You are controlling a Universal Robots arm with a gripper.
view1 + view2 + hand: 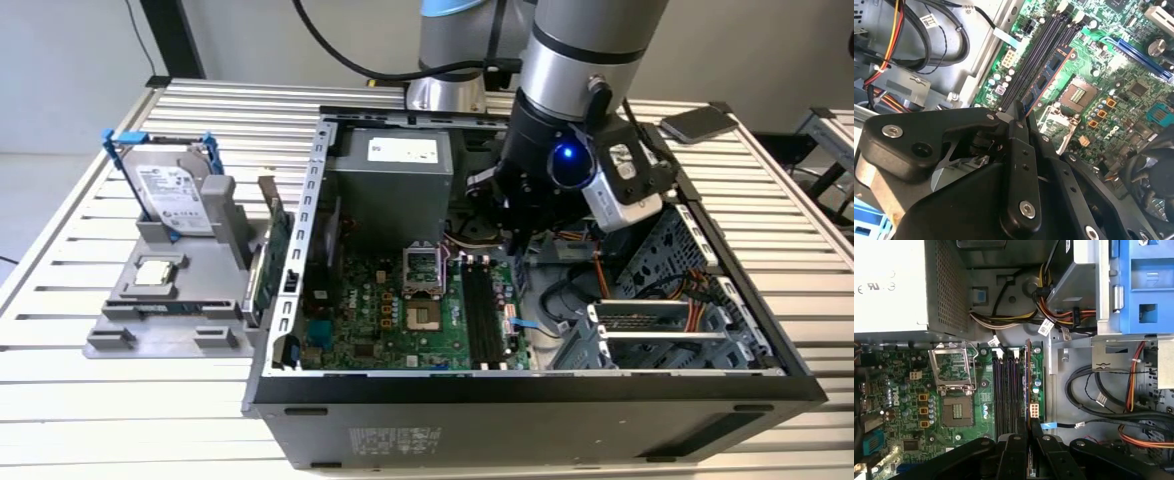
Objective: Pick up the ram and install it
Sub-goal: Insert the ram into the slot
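Ram point(1049, 75) edge-on by the black slots point(1004, 395), gripper point(1021, 112) clamped shut on its upper edge.
I found it just right of centre in the exterior view, inside the case point(534, 400). I judged it light, stiff and fragile, best pinched mid-length on the bare edge. Room looked tight: slots just beside it, cables point(1059, 315) nearby.

I see the ram point(1048, 75) on its long edge: a thin dark stick with blue patches. It runs parallel to the black slots point(1031, 62), just beside them. Its near end is pinched in the gripper point(1021, 114).
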